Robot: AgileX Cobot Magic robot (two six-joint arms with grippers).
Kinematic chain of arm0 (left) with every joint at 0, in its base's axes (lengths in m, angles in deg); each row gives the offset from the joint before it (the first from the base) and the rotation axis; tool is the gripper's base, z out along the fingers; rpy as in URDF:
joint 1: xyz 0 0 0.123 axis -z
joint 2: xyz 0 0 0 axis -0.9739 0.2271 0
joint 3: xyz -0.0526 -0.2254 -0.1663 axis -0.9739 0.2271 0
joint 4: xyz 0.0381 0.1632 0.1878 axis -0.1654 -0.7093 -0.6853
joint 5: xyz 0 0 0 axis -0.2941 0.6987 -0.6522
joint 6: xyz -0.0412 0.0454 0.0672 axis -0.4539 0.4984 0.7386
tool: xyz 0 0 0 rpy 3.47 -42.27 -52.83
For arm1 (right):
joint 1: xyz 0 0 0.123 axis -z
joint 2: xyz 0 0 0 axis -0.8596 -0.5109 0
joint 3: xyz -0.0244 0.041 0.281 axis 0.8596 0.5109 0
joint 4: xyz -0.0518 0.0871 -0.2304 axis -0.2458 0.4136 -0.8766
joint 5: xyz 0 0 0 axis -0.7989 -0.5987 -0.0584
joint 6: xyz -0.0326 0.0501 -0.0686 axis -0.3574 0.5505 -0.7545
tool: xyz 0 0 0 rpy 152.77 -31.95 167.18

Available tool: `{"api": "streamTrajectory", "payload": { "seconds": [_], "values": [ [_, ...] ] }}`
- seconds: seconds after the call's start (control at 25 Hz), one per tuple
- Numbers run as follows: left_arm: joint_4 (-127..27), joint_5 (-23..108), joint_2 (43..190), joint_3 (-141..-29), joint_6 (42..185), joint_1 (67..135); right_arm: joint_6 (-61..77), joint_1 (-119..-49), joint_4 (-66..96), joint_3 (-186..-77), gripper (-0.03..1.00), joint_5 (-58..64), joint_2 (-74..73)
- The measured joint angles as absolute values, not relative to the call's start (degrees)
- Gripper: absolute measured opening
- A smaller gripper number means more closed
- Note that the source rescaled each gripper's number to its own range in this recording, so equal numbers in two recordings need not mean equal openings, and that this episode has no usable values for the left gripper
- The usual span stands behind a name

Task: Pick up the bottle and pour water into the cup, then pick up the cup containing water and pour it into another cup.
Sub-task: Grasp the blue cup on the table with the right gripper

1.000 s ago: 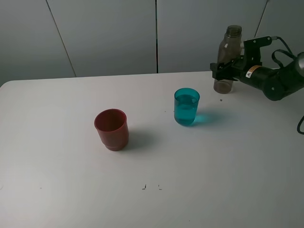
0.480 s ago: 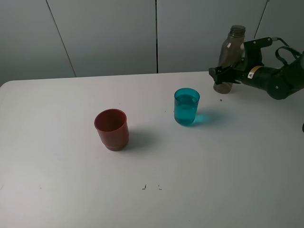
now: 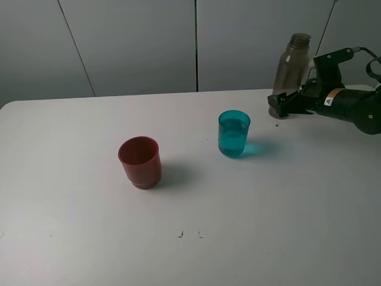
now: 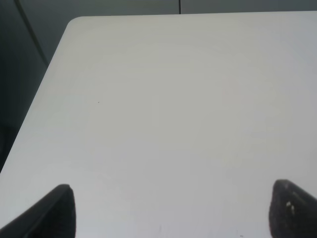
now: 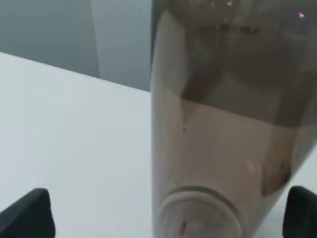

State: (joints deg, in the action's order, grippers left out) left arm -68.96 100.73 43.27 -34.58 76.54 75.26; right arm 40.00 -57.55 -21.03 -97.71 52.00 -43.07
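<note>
The smoky grey-brown bottle point(image 3: 292, 65) stands at the back right of the table, its neck leaning a little to the right. My right gripper point(image 3: 283, 102) is open low around its base, and in the right wrist view the bottle point(image 5: 223, 129) stands between the spread fingertips point(image 5: 27, 214) of the right gripper point(image 5: 166, 218). The teal cup point(image 3: 233, 134) holds water near the table's middle. The red cup point(image 3: 140, 162) stands to its left, nearer the front. My left gripper point(image 4: 176, 213) is open over bare table.
The white table point(image 3: 250, 226) ends at a grey panelled wall behind the bottle. A small dark speck point(image 3: 277, 125) lies near the bottle's base. Two tiny marks point(image 3: 190, 234) sit toward the front. The table's corner point(image 4: 74, 22) shows in the left wrist view.
The right gripper has opened off the bottle and drawn slightly to the right. The bottle's neck has tipped rightward. Both cups are unmoved.
</note>
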Motion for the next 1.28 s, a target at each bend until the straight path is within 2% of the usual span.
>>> {"api": "streamTrajectory", "payload": {
  "seconds": [0.68,0.96,1.28],
  "values": [
    [-69.0,100.7,43.3,-34.6,76.5,75.3,39.1,-57.6,-22.7,-80.1,0.99,46.1,-28.9],
    [-69.0,100.7,43.3,-34.6,76.5,75.3,45.8,-57.6,-40.4,-75.4,0.99,46.1,-26.4],
    [-69.0,100.7,43.3,-34.6,76.5,75.3,43.3,-57.6,-43.6,-75.2,0.99,55.2,-27.5]
  ]
}}
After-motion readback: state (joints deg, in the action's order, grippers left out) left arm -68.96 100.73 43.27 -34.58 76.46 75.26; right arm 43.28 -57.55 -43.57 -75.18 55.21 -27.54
